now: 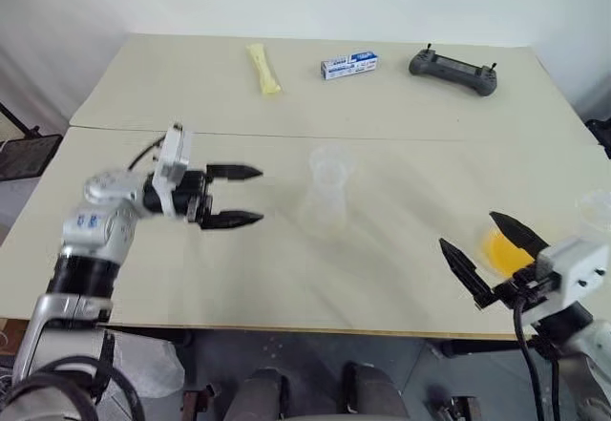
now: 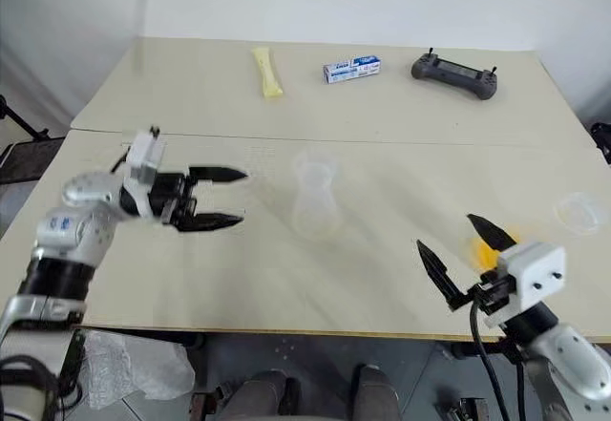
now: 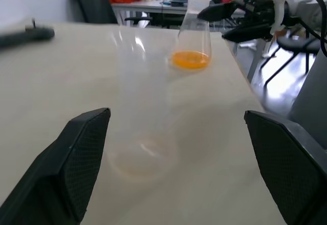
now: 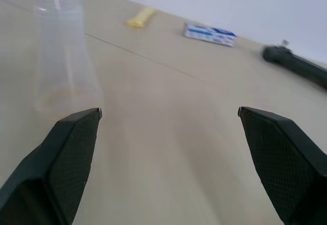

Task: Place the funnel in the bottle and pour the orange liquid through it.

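Between the left gripper's [image 1: 260,195] two black fingers there was nothing: they stood wide apart, levelled at the bottle [image 1: 323,206], which stood upright a short way beyond the fingertips, not touching them. A wider clear rim at the bottle's top looked like the funnel [image 1: 329,160] seated in the neck, though with clear plastic on clear plastic that could not be told for certain. The right gripper [image 1: 467,229] was likewise fully spread and empty. Close beside its fingers stood a second clear flask [image 3: 195,26] with the orange liquid [image 1: 498,247] pooled in its base, ungripped. Farther out past that gripper showed the flask's clear round mouth [image 2: 578,209], faint to see.

The funnel step seemed done and the pour not yet begun. The next move would call for the right gripper to close on the orange flask's neck, carry it over the funnel and tip slowly, ideally with the left gripper steadying the light bottle.
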Tool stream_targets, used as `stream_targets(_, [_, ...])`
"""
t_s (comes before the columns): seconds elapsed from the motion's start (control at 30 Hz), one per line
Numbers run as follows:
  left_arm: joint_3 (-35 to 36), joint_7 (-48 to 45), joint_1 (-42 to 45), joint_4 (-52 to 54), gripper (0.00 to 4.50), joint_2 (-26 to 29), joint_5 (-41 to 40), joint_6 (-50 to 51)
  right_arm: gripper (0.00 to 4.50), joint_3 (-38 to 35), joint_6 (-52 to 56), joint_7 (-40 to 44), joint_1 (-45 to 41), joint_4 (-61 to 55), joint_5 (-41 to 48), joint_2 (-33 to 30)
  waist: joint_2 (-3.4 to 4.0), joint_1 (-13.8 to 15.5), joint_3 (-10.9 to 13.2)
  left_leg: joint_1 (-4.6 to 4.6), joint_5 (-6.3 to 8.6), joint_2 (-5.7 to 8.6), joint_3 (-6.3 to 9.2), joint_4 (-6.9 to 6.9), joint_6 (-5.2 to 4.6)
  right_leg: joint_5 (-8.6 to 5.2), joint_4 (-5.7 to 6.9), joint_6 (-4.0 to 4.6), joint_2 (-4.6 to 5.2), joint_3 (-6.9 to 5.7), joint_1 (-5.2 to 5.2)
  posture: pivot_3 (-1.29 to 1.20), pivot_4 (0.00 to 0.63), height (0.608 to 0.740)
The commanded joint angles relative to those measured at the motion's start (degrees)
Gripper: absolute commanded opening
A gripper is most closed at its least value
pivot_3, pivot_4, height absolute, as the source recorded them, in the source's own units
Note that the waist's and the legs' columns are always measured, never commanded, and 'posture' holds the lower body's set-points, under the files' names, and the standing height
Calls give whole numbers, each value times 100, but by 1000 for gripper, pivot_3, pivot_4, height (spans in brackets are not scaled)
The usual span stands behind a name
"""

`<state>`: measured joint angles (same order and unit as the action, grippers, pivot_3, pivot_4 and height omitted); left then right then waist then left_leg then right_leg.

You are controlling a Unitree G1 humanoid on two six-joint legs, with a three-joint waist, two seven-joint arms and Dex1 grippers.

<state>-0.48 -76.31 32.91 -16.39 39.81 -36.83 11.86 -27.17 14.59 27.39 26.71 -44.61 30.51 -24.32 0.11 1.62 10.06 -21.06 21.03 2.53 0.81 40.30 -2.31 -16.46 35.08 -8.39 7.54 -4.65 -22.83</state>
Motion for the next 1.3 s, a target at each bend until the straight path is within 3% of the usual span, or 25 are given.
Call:
stream_targets(0.03, [356,-90,-263,210,4453,-141,-117,-163,4500,-431,-39,-255,398,-470,326,248,3,-7,-2,4,0,0,1,0,0,0,3,0,-1,3,2,0,150,740])
stream_targets(0.37, [396,-418,-142,4,4453,-514,90,-92,4500,-1080,-757,147,1576,-168,706,915,12,-28,-8,50,0,3,-33,-31,-1,-1,-1,2,-4,35,21,0,150,740])
stream_targets(0.7, [370,-545,-44,62,4453,-718,233,-2,4500,-1492,-948,-44,503,1000,849,476,13,-45,-8,71,4,-6,-55,-37,-6,-3,-4,4,-7,61,25,0,150,740])
stream_targets(1.03, [477,-309,-507,778,4453,-724,125,289,4500,-1465,67,-673,-914,1358,934,-645,24,-38,-12,70,5,-11,-61,-38,-5,-4,-9,6,-4,97,24,0,150,740])
stream_targets(1.3, [593,-90,-787,1222,4453,-723,50,453,4500,-1743,593,-1175,-891,683,1220,-627,25,-23,-12,65,5,-9,-56,-37,-5,-4,-16,6,0,106,26,0,150,740])
